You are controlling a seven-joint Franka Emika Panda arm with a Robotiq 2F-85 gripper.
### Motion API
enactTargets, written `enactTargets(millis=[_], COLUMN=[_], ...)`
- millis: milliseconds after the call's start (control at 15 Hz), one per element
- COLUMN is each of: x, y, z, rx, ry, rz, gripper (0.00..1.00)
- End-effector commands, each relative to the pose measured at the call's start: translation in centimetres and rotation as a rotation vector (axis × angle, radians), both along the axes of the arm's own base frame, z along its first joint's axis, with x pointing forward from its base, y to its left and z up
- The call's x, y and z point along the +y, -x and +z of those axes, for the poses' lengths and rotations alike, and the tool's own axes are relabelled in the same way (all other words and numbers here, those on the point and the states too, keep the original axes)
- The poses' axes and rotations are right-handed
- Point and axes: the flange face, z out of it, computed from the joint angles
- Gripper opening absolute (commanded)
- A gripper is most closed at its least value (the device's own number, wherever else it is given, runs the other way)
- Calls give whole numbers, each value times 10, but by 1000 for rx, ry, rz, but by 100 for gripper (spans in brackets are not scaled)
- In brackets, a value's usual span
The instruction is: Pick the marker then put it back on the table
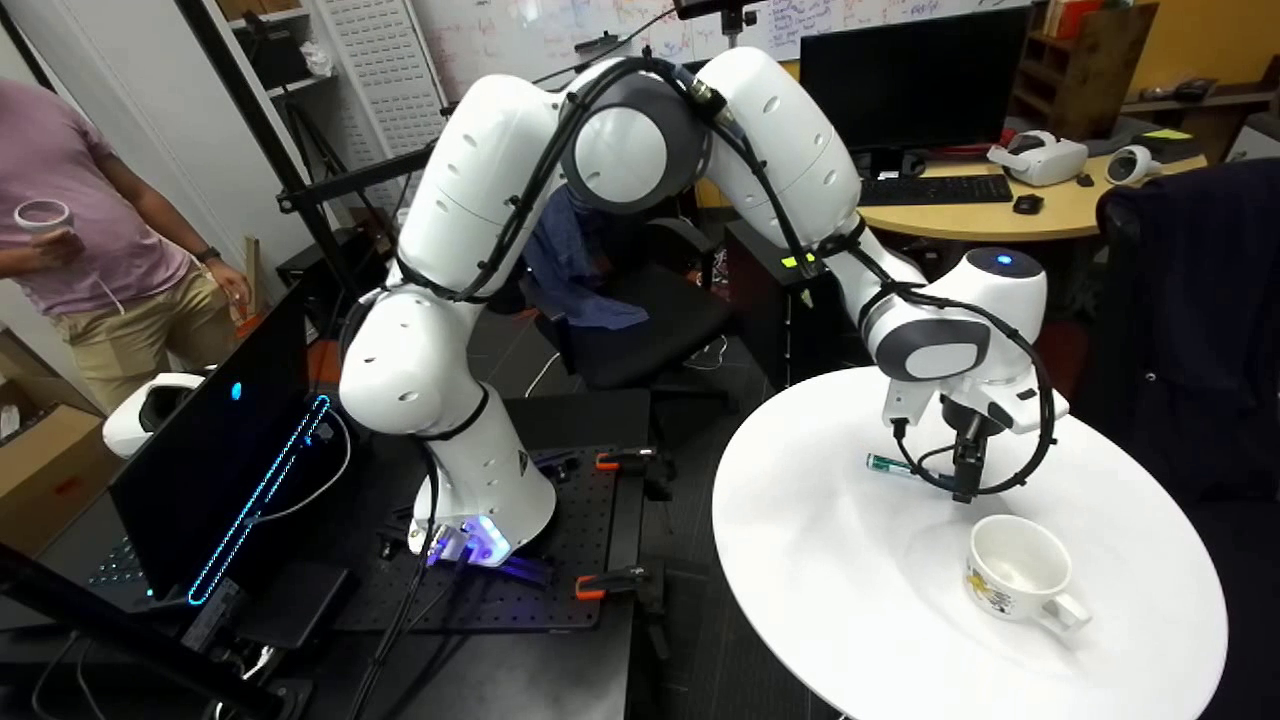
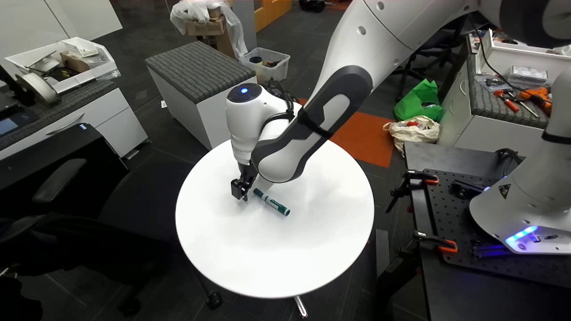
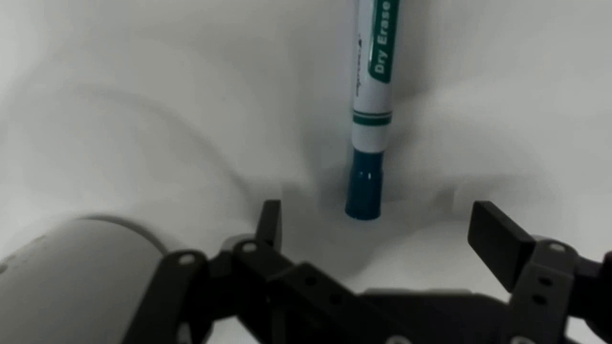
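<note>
Prob. pre-grasp. Gripper (image 3: 375, 222) wide, nothing held. Marker (image 2: 271, 202) flat on table (image 2: 267, 263), just right of gripper in an exterior view; gripper low. Next: shift over marker's mid., lower, close.

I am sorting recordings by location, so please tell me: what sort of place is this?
Probably a robotics lab, perhaps within an office: a robot arm stands on a perforated black plate, a whiteboard with writing is behind it, and a desk holds a monitor and keyboard.
</note>
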Motion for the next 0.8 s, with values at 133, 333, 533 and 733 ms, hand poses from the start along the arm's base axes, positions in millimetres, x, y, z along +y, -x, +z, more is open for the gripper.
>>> enactTargets(millis=[133,333,533,733], x=[10,8,7,6], y=[-1,-1,-1,1], z=[-2,-3,-7,-10], rx=[-36,-19,18,37], ry=[25,14,-7,-12], rz=[-23,-24,-12,-13], gripper=[100,100,100,100])
